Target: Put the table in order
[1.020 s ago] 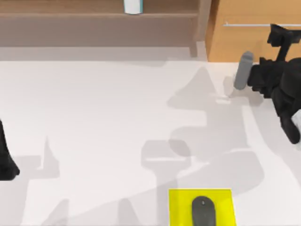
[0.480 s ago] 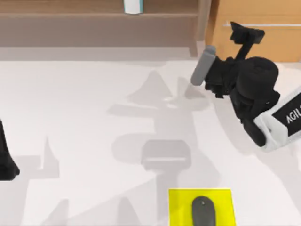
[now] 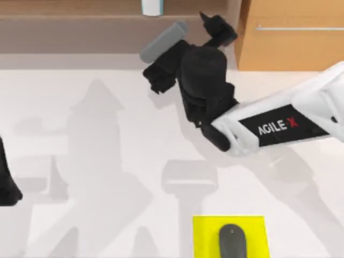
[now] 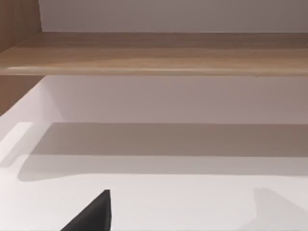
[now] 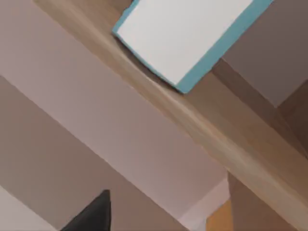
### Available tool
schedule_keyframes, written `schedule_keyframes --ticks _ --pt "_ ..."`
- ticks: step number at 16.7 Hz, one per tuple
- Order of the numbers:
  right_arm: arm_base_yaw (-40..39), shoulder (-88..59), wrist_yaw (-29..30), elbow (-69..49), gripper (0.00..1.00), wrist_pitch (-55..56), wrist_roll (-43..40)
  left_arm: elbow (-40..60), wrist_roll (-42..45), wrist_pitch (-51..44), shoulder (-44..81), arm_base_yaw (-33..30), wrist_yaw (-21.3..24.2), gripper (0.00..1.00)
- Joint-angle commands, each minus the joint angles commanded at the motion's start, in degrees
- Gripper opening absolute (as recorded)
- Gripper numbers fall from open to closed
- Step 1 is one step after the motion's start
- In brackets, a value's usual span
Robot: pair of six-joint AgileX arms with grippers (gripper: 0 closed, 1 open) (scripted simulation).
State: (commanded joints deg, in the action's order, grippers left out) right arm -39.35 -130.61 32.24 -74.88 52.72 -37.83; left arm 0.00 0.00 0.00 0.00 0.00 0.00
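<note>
Top view — right pincer (image 3: 161,64), on the AgileX arm reaching in from the right side, is empty, held aloft near the front edge of the wooden shelf (image 3: 80,24). Judged from the task, it is heading toward the shelf, where a white, teal-edged item (image 3: 152,7) already stands. The desk (image 3: 97,161) — a wide white surface — spans the whole lower field, its long axis left to right. A dark mouse (image 3: 232,239) rests on a yellow pad (image 3: 207,234) at the near edge, seemingly already in its place. The left arm (image 3: 6,180) sits parked at the far left edge.

Left wrist view — a dark fingertip (image 4: 94,214) of the left pincer hangs above the white desk surface facing the shelf board; whether that pincer is apart or together cannot be told.

Right wrist view — the camera faces the shelf edge and the teal-edged item (image 5: 187,38) at close range, consistent with an approach to the shelf; a dark fingertip (image 5: 91,216) shows at the frame's edge.
</note>
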Motion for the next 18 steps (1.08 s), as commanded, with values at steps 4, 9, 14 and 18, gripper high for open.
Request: schedule_keyframes --ticks 4,9,14,18 --pt "-2.62 -3.46 6.08 -14.74 1.0 -10.01 17.47 0.0 0.0 0.0 0.0 0.0 0.0 1.0" --pt "-3.7 -7.13 11.52 -29.88 1.0 -19.88 33.13 0.0 0.0 0.0 0.0 0.0 0.0 1.0" --pt "-3.84 -8.24 12.97 -34.32 1.0 -22.77 37.31 0.0 0.0 0.0 0.0 0.0 0.0 1.0" --pt "-3.5 -8.01 12.8 -34.38 1.0 -22.79 37.23 0.0 0.0 0.0 0.0 0.0 0.0 1.0"
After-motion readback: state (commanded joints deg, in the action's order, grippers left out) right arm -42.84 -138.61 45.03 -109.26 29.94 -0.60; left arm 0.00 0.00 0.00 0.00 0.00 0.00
